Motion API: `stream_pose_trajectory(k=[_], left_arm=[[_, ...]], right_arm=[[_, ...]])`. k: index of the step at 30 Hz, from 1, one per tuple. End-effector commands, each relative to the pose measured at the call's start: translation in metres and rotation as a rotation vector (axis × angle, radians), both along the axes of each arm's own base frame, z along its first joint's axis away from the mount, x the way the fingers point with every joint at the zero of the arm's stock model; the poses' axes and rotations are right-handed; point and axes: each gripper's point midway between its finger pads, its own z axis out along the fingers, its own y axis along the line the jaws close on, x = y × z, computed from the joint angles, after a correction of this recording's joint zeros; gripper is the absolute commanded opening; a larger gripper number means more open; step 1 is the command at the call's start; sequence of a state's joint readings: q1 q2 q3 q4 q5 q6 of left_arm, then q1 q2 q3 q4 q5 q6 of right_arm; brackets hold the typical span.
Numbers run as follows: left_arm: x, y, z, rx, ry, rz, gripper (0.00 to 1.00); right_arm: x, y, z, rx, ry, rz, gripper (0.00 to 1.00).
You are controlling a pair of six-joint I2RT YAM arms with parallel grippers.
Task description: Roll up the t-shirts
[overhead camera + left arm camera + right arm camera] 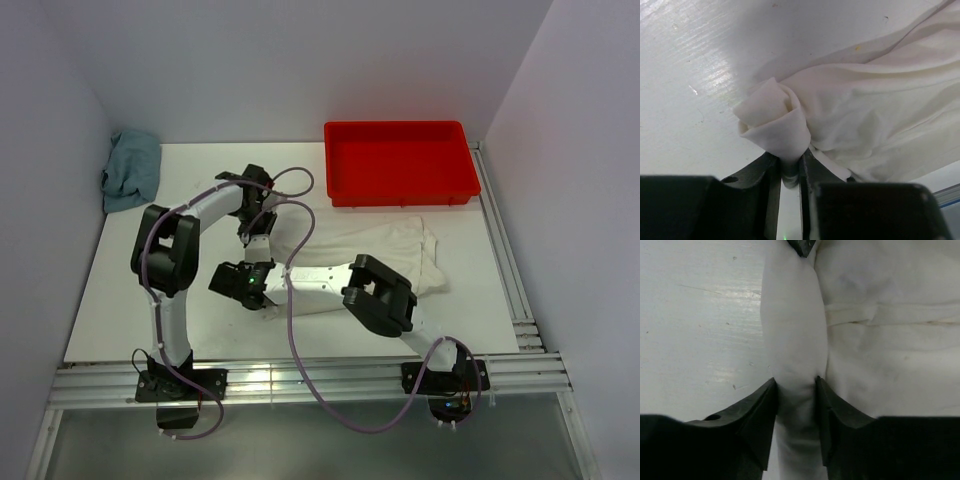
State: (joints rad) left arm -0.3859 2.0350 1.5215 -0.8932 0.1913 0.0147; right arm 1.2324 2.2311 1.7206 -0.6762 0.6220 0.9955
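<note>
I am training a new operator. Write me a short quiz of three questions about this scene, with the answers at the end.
1. True or false: the red tray holds no shirt.
2. The blue cloth lies: A) at the far left corner of the table; B) in the tray; C) at the near right corner.
3. What do the left gripper and the right gripper both pinch?
Key: 1 true; 2 A; 3 the rolled edge of the t-shirt.

Bright even light, sheen on table [710,80] (wrist views), soft shadows
</note>
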Motion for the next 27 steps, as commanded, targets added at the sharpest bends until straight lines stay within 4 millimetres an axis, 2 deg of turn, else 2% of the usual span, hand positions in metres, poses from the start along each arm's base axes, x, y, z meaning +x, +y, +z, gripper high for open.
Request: stream_pose_trajectory(k=[1, 2, 6, 9, 10, 11, 12, 13, 14, 15, 16, 17, 18, 19, 20, 21, 22, 23, 24, 25, 26, 27], left_arm=[[0.015, -0.015, 0.011, -0.056, -0.04, -0.005, 0.22], [0.015, -0.016, 0.01, -0.057, -0.033, -0.008, 0.23], [0.016, -0.02, 0.009, -0.069, -0.019, 0.026, 0.27], [0.019, -0.021, 0.011, -0.076, -0.02, 0.028, 0.32], [0.022, -0.023, 0.014, -0.083, -0.03, 0.028, 0.34], [0.025, -0.022, 0.019, -0.095, -0.042, 0.032, 0.37], [0.026, -0.025, 0.023, -0.118, -0.046, 0.031, 0.45], [0.03, -0.026, 0.031, -0.136, -0.059, 0.029, 0.5], [0.033, -0.024, 0.036, -0.152, -0.064, 0.032, 0.54], [0.034, -0.027, 0.041, -0.183, -0.065, 0.027, 0.59], [0.039, -0.029, 0.049, -0.207, -0.08, 0.024, 0.62], [0.041, -0.025, 0.054, -0.221, -0.081, 0.036, 0.66], [0.044, -0.023, 0.059, -0.239, -0.096, 0.007, 0.66], [0.046, -0.026, 0.067, -0.279, -0.097, 0.001, 0.67], [0.05, -0.02, 0.073, -0.299, -0.103, 0.012, 0.68], [0.05, -0.019, 0.079, -0.331, -0.107, 0.003, 0.69], [0.049, -0.019, 0.089, -0.378, -0.111, -0.004, 0.7], [0.052, -0.011, 0.094, -0.406, -0.117, 0.01, 0.7], [0.052, -0.007, 0.099, -0.426, -0.128, -0.001, 0.71], [0.047, -0.005, 0.104, -0.463, -0.128, -0.007, 0.72], [0.049, 0.005, 0.106, -0.477, -0.139, 0.006, 0.72], [0.049, 0.01, 0.108, -0.487, -0.158, -0.006, 0.72]], right_arm=[[-0.022, -0.007, -0.009, -0.026, 0.06, -0.03, 0.41], [-0.026, -0.009, -0.011, -0.03, 0.069, -0.03, 0.36], [-0.036, -0.01, -0.013, -0.012, 0.104, -0.027, 0.31], [-0.042, -0.012, -0.014, 0.022, 0.131, -0.028, 0.28], [-0.042, -0.006, -0.012, 0.069, 0.136, -0.035, 0.28], [-0.047, -0.014, -0.022, 0.066, 0.151, -0.037, 0.27], [-0.048, -0.011, -0.012, 0.119, 0.149, -0.031, 0.25], [-0.044, 0.002, -0.008, 0.21, 0.143, -0.032, 0.25], [-0.053, -0.01, -0.021, 0.217, 0.177, -0.03, 0.25], [-0.053, -0.007, -0.012, 0.279, 0.178, -0.027, 0.24], [-0.046, 0.004, -0.005, 0.373, 0.163, -0.025, 0.24], [-0.051, -0.006, -0.017, 0.376, 0.189, -0.027, 0.23], [-0.051, -0.006, -0.016, 0.408, 0.189, -0.025, 0.22], [-0.043, 0.005, 0.0, 0.509, 0.166, -0.022, 0.21], [-0.047, -0.005, -0.012, 0.514, 0.184, -0.028, 0.2], [-0.049, -0.004, -0.011, 0.557, 0.201, -0.024, 0.18], [-0.046, 0.008, 0.001, 0.659, 0.196, -0.018, 0.18], [-0.046, -0.005, -0.012, 0.668, 0.213, -0.034, 0.17], [-0.048, -0.003, -0.011, 0.723, 0.24, -0.04, 0.17], [-0.043, 0.006, 0.0, 0.818, 0.224, -0.03, 0.17], [-0.045, -0.006, -0.012, 0.827, 0.238, -0.046, 0.17], [-0.046, -0.005, -0.012, 0.876, 0.267, -0.058, 0.17]])
